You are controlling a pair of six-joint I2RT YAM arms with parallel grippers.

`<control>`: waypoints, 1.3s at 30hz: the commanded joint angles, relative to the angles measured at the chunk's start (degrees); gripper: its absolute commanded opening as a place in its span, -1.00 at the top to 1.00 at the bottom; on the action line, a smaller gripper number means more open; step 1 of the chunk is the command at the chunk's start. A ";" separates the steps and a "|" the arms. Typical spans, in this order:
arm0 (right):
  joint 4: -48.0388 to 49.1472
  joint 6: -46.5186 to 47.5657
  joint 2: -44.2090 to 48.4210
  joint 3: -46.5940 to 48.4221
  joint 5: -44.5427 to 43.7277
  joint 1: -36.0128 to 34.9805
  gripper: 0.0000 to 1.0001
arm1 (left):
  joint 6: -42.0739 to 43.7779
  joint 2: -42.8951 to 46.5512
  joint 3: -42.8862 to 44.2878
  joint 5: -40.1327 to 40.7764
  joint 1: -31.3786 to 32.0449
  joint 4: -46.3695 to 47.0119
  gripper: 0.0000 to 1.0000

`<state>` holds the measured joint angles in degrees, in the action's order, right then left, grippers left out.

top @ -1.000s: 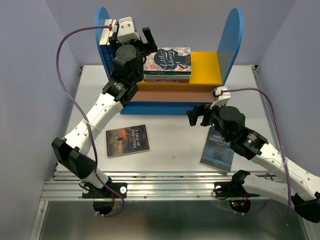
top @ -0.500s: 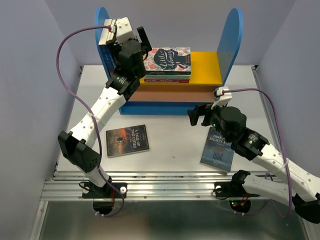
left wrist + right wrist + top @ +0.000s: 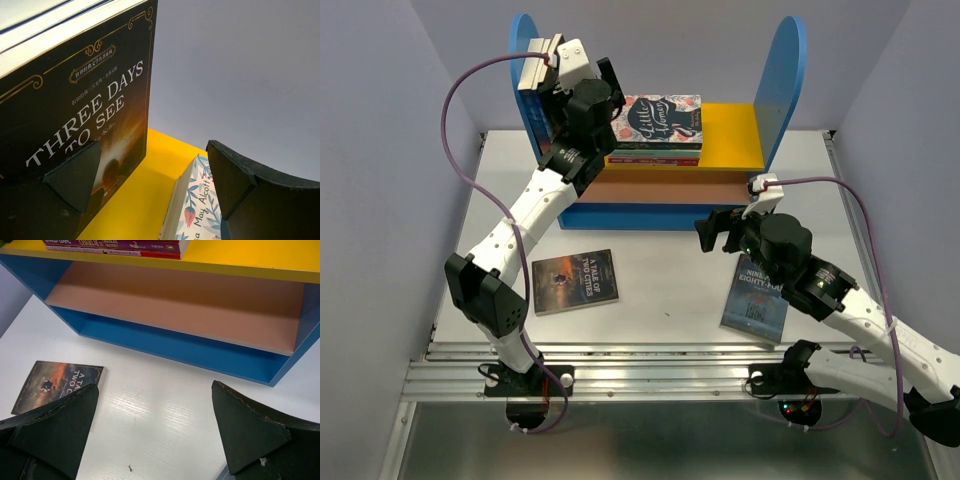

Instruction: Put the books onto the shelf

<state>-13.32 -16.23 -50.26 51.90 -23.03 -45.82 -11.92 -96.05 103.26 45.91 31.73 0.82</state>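
Observation:
The shelf (image 3: pixel 782 80) has blue side panels, a yellow upper board (image 3: pixel 132 200) and a salmon lower board (image 3: pixel 175 305). Several books (image 3: pixel 534 75) stand upright against its left panel; the outermost is "Three Days to See" (image 3: pixel 80 95). My left gripper (image 3: pixel 603 80) hovers open over the yellow board, its left finger (image 3: pixel 75 175) just in front of that cover, nothing between the jaws. "Two Cities" (image 3: pixel 575 281) lies flat on the table. "Nineteen Eighty-Four" (image 3: pixel 755 300) lies partly under my right arm. My right gripper (image 3: pixel 715 232) is open above the table, facing the shelf.
A floral "Little Women" stack (image 3: pixel 655 122) lies flat on the yellow board, just right of my left gripper. Purple cables (image 3: pixel 455 130) loop from both wrists. Grey walls close in the table on the left, right and back.
My left arm has moved down and slightly left, bringing its wrist closer to the upright books. The right arm and both table books have not moved.

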 commanded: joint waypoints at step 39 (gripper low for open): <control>1.46 0.67 0.07 0.48 0.09 0.12 -1.00 | -10.50 11.58 -4.03 1.22 -1.49 -4.88 -0.98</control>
<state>-13.32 -16.23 -50.35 51.90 -23.14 -45.82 -26.52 -88.42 100.44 47.09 32.47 -7.09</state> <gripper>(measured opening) 0.998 0.986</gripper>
